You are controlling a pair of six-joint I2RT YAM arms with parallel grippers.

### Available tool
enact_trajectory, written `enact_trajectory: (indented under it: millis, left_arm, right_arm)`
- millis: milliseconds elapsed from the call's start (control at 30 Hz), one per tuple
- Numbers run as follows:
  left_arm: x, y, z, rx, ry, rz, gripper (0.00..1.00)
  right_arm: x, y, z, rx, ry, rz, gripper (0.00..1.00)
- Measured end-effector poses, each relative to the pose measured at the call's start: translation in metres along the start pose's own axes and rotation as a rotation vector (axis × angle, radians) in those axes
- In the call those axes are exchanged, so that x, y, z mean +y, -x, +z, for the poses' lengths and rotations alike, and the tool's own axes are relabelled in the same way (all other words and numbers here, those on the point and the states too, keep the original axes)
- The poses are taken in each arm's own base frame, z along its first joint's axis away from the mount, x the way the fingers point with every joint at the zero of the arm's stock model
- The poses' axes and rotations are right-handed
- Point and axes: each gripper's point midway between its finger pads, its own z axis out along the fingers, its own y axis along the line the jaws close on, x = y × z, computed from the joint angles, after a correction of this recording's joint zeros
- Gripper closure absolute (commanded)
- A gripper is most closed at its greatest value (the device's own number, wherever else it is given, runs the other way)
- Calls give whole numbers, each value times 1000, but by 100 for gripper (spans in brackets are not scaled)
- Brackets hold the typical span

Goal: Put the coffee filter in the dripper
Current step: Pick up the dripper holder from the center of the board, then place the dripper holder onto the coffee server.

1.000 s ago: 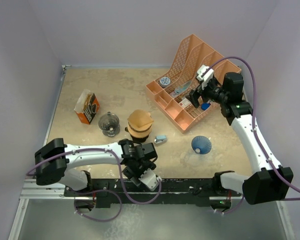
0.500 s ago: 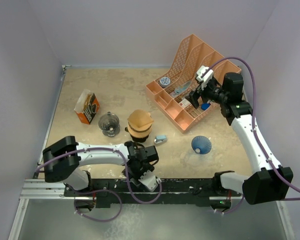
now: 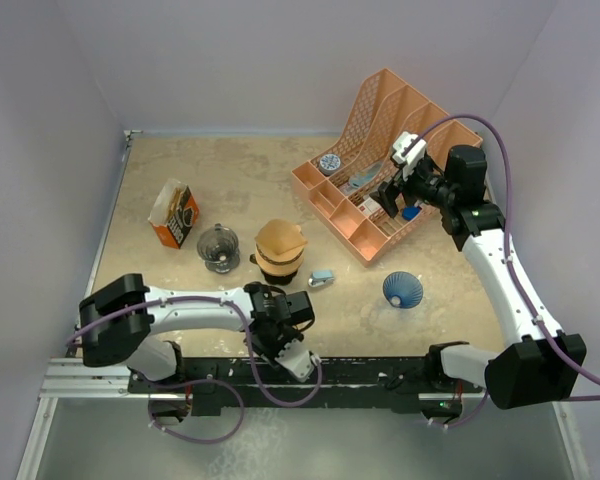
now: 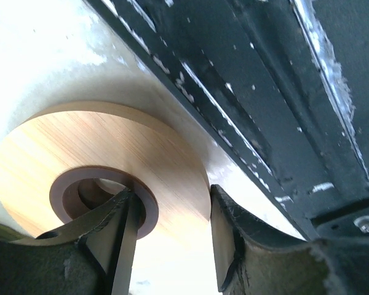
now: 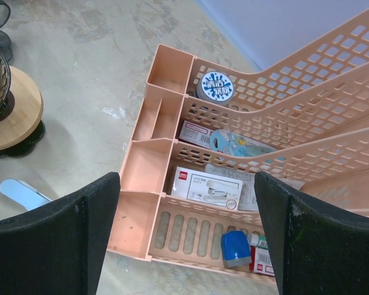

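Presently found left gripper [image 4: 172,209] half-spread astride the band of wooden ring [image 4: 80,147] by near rail [image 4: 264,92]; pinch unconfirmed. Logged tan coffee filter [image 3: 280,238] on dark stand [image 3: 277,270] mid-table, near, on far side of that wrist. Judged left arm nearer; right gripper [image 5: 186,184] spread wide above organiser [image 5: 138,175].

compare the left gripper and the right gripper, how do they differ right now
The left gripper sits low at the near edge of the table; the right gripper hangs above the orange organizer. The left gripper has its jaws astride the rim of a wooden disc, grip unclear; the right gripper has its jaws wide with nothing between. Both have dark fingers.
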Motion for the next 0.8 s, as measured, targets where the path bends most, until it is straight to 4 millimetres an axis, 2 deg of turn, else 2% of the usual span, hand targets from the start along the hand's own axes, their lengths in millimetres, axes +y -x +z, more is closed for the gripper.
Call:
enact_trajectory:
  millis: [333,633,800]
  left_arm:
    - [-13,-19,-40,45,39,-91,69]
    - [-16,-64,-86,25,165,-327,70]
    - [-16,-84,-113,7,278,-450,71]
  right_arm:
    - [0,-2,1,6,4,0,8]
    - [1,-14,10,35,25,11,8]
    - [1,-9,10,25,37,5,8]
